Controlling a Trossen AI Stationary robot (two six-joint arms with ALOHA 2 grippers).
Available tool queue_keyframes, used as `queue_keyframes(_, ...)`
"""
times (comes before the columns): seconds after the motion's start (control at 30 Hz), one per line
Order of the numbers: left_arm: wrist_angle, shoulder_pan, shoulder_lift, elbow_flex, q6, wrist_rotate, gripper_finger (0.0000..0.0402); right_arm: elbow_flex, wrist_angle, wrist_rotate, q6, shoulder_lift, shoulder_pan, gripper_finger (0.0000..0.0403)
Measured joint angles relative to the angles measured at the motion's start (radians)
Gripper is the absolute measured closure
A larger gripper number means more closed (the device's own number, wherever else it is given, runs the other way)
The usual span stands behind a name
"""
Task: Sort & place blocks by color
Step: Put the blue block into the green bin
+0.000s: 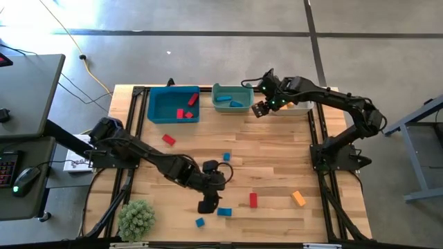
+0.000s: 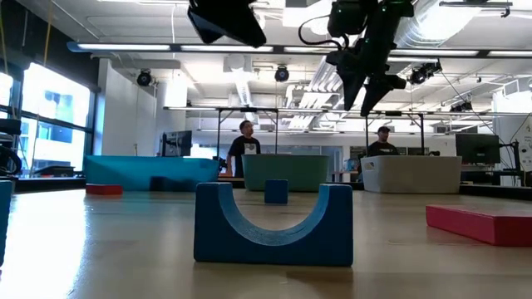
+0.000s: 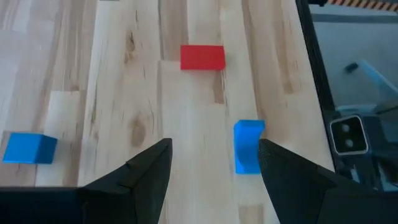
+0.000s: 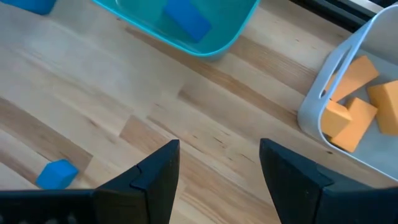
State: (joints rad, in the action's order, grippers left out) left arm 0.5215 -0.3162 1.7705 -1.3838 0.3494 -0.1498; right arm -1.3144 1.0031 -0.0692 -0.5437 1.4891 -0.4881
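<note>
- your left gripper [image 1: 209, 205] hangs over the near middle of the pale wooden table [image 1: 277, 159], its jaws spread and holding nothing; in the left wrist view bare wood shows between its dark fingers [image 3: 144, 174].
- just beside that gripper lies a small blue arch-shaped block [image 3: 248, 146]; a red rectangular block [image 3: 202, 56] lies farther off, and a blue cube [image 3: 28, 148] sits off to the other side.
- your right gripper [image 1: 261, 107] hovers at the far edge of the table, between the teal open bin [image 1: 231, 97] and the white-grey open bin [image 4: 336, 56]; its jaws are likewise released and empty.
- the blue open bin [image 1: 173, 105] at the far left holds red blocks [image 1: 185, 111].
- the teal bin holds blue blocks [image 4: 186, 20]; the white-grey bin holds orange blocks [image 4: 351, 109].
- blocks lying loose on the table include a red one [image 1: 169, 140] near the blue bin, a small blue one [image 1: 226, 157] at the centre, and an orange one [image 1: 298, 198] toward the near right.
- a green spiky plant ornament [image 1: 136, 218] stands at the near left corner.
- in the low view, two people [image 2: 246, 145] stand in the room beyond the table.
</note>
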Motion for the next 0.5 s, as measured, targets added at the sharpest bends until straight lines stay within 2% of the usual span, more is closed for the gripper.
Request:
queue_keyframes(0.2, -0.007, -0.035, 0.07, 0.001, 0.064, -0.008, 0.0174, 0.0, 0.0, 0.0, 0.002, 0.0, 0.0, 0.0194)
queue_keyframes(0.5, -0.047, -0.085, 0.176, 0.001, 0.067, -0.021, 0.0174, 0.0, 0.0, 0.0, 0.009, 0.0, 0.0, 0.0194)
